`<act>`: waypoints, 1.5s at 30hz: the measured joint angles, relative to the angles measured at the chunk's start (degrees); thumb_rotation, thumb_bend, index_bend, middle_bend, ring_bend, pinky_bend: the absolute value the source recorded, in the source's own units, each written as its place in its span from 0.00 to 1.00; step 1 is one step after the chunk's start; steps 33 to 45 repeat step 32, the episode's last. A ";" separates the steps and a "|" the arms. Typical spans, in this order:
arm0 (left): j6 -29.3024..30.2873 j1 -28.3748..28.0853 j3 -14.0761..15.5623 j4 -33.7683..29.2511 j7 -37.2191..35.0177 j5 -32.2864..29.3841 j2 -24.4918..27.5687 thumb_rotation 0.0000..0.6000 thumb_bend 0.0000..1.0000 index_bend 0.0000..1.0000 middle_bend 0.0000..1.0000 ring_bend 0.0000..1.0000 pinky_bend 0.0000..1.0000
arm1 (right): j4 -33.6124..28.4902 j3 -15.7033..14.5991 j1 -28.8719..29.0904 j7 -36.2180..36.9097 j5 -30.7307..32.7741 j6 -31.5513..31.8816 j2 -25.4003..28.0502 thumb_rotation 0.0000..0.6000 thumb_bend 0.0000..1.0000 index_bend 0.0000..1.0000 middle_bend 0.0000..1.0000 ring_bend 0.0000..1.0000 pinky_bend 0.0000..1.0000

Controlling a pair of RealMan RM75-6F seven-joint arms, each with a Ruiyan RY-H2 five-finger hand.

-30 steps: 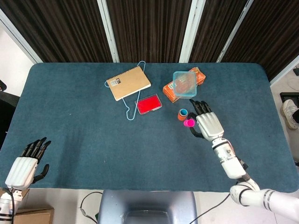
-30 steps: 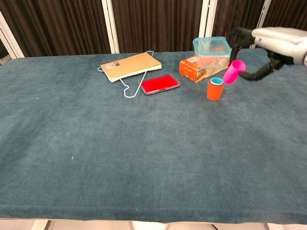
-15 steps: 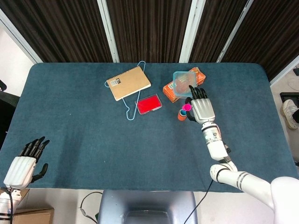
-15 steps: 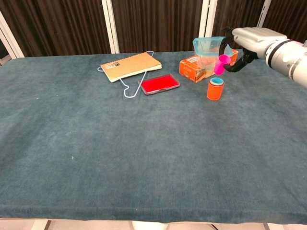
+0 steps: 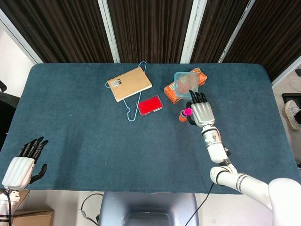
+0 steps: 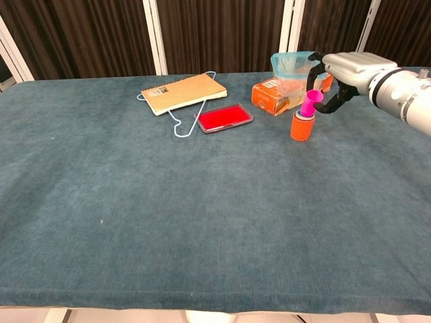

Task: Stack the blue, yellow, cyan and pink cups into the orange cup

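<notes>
Right hand (image 6: 340, 70) reaches over the table (image 6: 202, 222), thumb and fingers (image 6: 316, 74) curled around the pink cup (image 6: 309, 104), holding it. Pink cup is upright or nearly so, its lower end sitting in the mouth of the orange cup (image 6: 302, 128) directly below the hand. Inside of the orange cup hidden; cannot tell what else is nested there. Just beyond the hand: orange box (image 6: 273, 94) with a clear plastic container (image 6: 293, 64) on top. Further off to the hand's left side: red tray (image 6: 224, 117), spiral notebook (image 6: 183, 92), blue wire hanger (image 6: 178, 124). Left hand (image 5: 21, 165) sits at the near table edge, well apart, fingers extended, holding nothing.
</notes>
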 measured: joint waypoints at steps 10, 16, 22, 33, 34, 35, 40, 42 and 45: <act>-0.13 -0.01 0.09 0.11 0.05 -0.04 -0.09 1.00 0.46 0.00 0.00 0.00 0.11 | -3.63 -0.85 -0.77 -0.92 0.75 -0.48 2.04 1.00 0.51 0.06 0.00 0.00 0.00; 0.83 0.36 0.22 0.13 -0.03 0.52 -0.06 1.00 0.46 0.00 0.00 0.00 0.11 | -14.14 -3.87 -5.96 1.19 -4.80 6.31 8.19 1.00 0.41 0.00 0.00 0.00 0.00; 2.65 0.81 0.35 0.79 -0.65 2.10 -0.38 1.00 0.46 0.00 0.00 0.00 0.12 | -29.33 -12.66 -18.66 0.85 -13.54 21.95 17.85 1.00 0.37 0.00 0.00 0.00 0.00; 3.14 0.94 0.65 1.27 0.44 2.98 -1.39 1.00 0.46 0.00 0.00 0.00 0.11 | -31.42 -21.29 -36.55 5.91 -21.94 39.48 24.68 1.00 0.37 0.00 0.00 0.00 0.00; 3.14 0.94 0.65 1.27 0.44 2.98 -1.39 1.00 0.46 0.00 0.00 0.00 0.11 | -31.42 -21.29 -36.55 5.91 -21.94 39.48 24.68 1.00 0.37 0.00 0.00 0.00 0.00; 3.14 0.94 0.65 1.27 0.44 2.98 -1.39 1.00 0.46 0.00 0.00 0.00 0.11 | -31.42 -21.29 -36.55 5.91 -21.94 39.48 24.68 1.00 0.37 0.00 0.00 0.00 0.00; 3.14 0.94 0.65 1.27 0.44 2.98 -1.39 1.00 0.46 0.00 0.00 0.00 0.11 | -31.42 -21.29 -36.55 5.91 -21.94 39.48 24.68 1.00 0.37 0.00 0.00 0.00 0.00; 3.14 0.94 0.65 1.27 0.44 2.98 -1.39 1.00 0.46 0.00 0.00 0.00 0.11 | -31.42 -21.29 -36.55 5.91 -21.94 39.48 24.68 1.00 0.37 0.00 0.00 0.00 0.00; 3.14 0.94 0.65 1.27 0.44 2.98 -1.39 1.00 0.46 0.00 0.00 0.00 0.11 | -31.42 -21.29 -36.55 5.91 -21.94 39.48 24.68 1.00 0.37 0.00 0.00 0.00 0.00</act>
